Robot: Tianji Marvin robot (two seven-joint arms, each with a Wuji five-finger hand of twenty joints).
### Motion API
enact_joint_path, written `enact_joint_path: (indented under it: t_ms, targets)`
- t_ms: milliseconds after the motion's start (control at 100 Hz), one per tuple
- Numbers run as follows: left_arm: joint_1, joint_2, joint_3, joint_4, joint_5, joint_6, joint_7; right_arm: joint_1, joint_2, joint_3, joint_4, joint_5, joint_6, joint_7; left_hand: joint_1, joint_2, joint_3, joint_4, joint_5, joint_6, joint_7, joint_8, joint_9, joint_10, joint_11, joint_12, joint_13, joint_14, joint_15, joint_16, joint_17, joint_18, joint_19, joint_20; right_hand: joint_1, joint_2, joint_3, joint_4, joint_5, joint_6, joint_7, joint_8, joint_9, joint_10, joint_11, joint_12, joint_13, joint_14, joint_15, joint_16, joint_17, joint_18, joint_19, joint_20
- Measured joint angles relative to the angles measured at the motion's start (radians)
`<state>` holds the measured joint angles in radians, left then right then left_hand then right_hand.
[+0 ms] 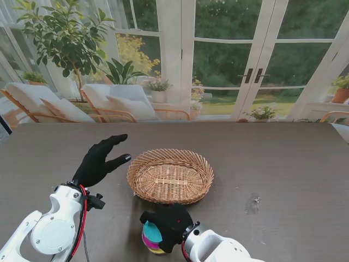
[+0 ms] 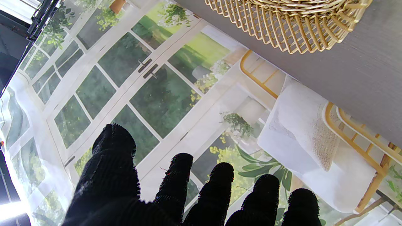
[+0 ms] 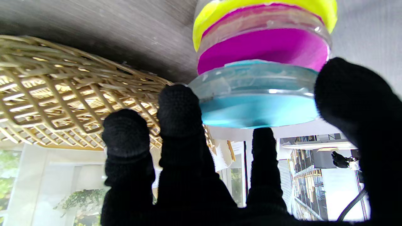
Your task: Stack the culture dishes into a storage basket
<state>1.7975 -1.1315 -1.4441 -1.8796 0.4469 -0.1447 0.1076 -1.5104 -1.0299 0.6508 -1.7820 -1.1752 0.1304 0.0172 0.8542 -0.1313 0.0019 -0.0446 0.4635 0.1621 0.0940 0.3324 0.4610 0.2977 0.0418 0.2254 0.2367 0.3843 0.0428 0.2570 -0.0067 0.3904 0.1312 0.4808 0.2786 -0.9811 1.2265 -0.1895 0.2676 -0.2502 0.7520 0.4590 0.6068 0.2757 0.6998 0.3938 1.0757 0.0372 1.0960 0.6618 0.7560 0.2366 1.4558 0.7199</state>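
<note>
While the right hand (image 1: 168, 226) clamps only the blue top dish (image 3: 256, 94) at the basket's (image 1: 170, 176) six o'clock, with the left hand (image 1: 101, 161) splayed and empty at nine, lifting could drag the lower dishes (image 3: 263, 37) askew.

**What the views leave hidden**

From the stand, the right hand (image 1: 169, 225) covers part of the dish stack (image 1: 151, 239), at the basket's (image 1: 170, 176) six o'clock. The right forearm (image 1: 221, 248) is cut off by the frame edge. In the right wrist view the yellow dish (image 3: 263, 12) is cropped, and the basket runs off frame.
</note>
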Motion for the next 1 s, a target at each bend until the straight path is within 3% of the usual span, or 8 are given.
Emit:
enact_joint_path:
  t_ms: [820,1000]
  targets:
    - [0.0,0.0,-0.001,0.001,-0.007,0.002,-0.002,0.007,0.002,-0.034,0.001,-0.004,0.018,0.013,0.0,0.0,0.0,0.01,0.0,0.0,0.0,0.0,0.0,0.0,0.0,0.0,0.0,0.001,0.0,0.0,0.0,0.0,0.0,0.0,-0.006,0.027,0.0,0.0,-0.001,0.0,0.0,0.0,-0.025,-0.01,0.015,0.013,-0.032,0.006,-0.026,-0.001,0.0,0.0,-0.007,0.0]
    - [0.0,0.0,-0.002,0.002,-0.008,0.002,-0.003,0.008,0.003,-0.036,0.005,-0.008,0.02,0.013,0.001,0.0,0.0,0.01,0.0,0.0,0.0,0.0,0.0,0.0,0.0,0.0,0.0,0.002,0.0,0.002,0.0,0.0,0.0,0.0,-0.015,0.065,0.0,0.002,-0.022,0.0,0.003,0.0,-0.067,-0.049,0.026,0.024,-0.095,0.015,-0.029,-0.001,-0.007,-0.008,-0.007,0.0]
